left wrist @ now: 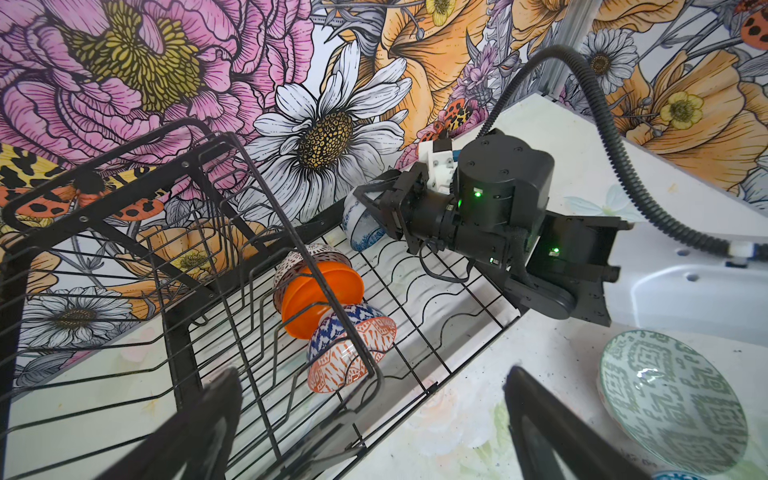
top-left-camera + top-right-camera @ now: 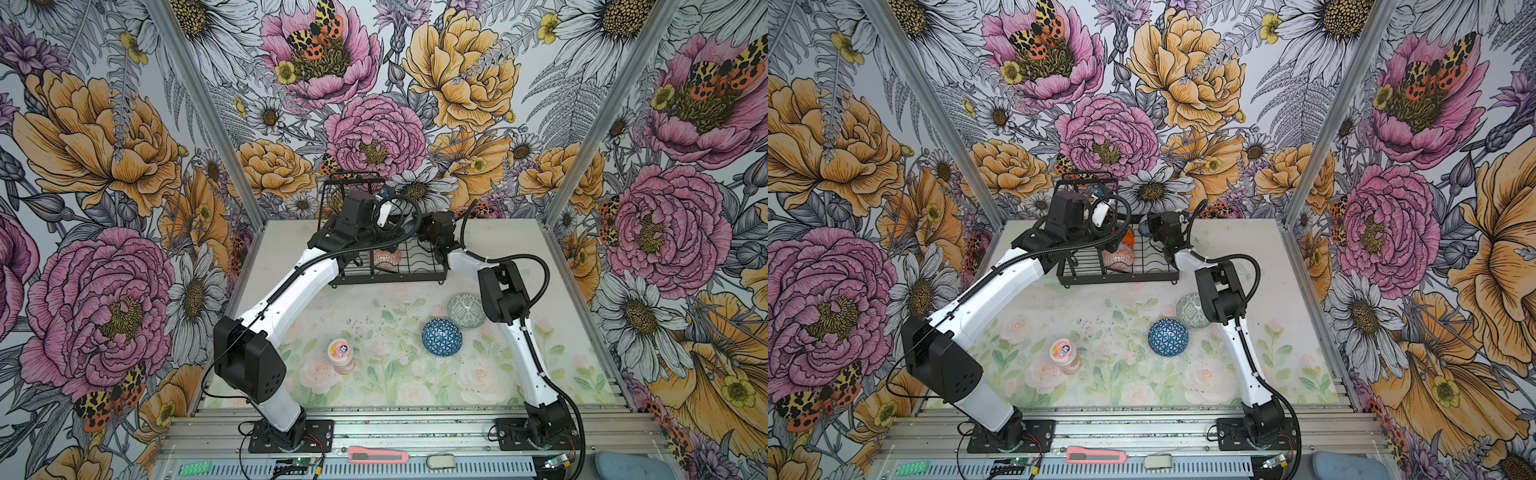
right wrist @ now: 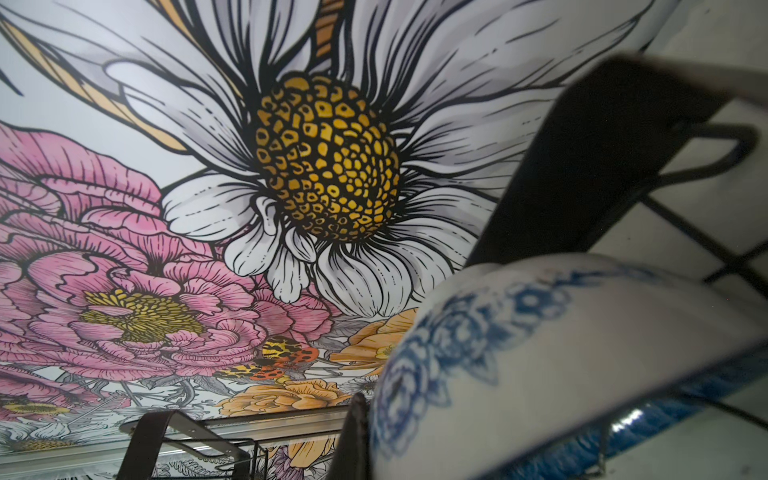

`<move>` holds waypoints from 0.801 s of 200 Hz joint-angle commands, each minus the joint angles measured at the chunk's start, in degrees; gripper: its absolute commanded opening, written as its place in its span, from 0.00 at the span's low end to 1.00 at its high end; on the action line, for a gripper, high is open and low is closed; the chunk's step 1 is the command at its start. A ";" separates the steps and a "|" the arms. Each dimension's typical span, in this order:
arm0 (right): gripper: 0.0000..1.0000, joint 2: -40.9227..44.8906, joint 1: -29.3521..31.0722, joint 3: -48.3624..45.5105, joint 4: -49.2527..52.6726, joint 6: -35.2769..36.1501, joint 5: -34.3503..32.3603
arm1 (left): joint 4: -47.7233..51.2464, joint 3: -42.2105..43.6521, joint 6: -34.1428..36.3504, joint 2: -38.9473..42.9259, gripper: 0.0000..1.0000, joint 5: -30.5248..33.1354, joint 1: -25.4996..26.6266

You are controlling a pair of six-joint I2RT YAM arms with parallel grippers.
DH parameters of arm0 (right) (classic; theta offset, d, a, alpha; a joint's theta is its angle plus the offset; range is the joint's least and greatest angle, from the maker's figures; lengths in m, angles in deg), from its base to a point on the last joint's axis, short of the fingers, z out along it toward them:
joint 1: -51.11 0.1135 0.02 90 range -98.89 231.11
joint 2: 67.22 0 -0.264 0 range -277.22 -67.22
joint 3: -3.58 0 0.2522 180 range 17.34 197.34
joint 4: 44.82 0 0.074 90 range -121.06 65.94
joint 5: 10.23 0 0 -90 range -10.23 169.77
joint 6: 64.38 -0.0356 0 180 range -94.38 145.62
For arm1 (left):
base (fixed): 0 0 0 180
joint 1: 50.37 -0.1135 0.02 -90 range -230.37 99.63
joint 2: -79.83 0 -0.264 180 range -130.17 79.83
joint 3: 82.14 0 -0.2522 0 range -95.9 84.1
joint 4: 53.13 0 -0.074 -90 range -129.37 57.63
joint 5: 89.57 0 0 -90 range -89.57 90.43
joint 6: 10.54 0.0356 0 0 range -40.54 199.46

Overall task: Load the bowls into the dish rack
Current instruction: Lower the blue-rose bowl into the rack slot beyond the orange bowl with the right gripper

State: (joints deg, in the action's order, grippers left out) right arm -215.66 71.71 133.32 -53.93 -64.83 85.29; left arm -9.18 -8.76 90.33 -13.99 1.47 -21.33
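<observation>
White-blue floral bowl (image 1: 358, 232) is clamped in the right tool (image 1: 376, 212) at the dish rack (image 1: 183, 353) edge; left tool (image 1: 374, 376) spread wide.

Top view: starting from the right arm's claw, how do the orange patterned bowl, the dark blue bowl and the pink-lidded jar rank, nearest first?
1. Orange patterned bowl: inside the rack, beside the right gripper.
2. Dark blue bowl: on the table, nearer the front.
3. Pink-lidded jar: front left of the table.
</observation>
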 commanded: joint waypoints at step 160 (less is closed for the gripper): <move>0.15 6.90 1.46 -4.49 12.50 0.25 -0.60 | -1.43 4.22 0.03 5.91 0.99 -0.34 1.59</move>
State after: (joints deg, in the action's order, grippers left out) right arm -211.18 72.17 130.72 -45.36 -64.85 85.13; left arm -9.22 -5.30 90.35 -10.36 1.47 -20.37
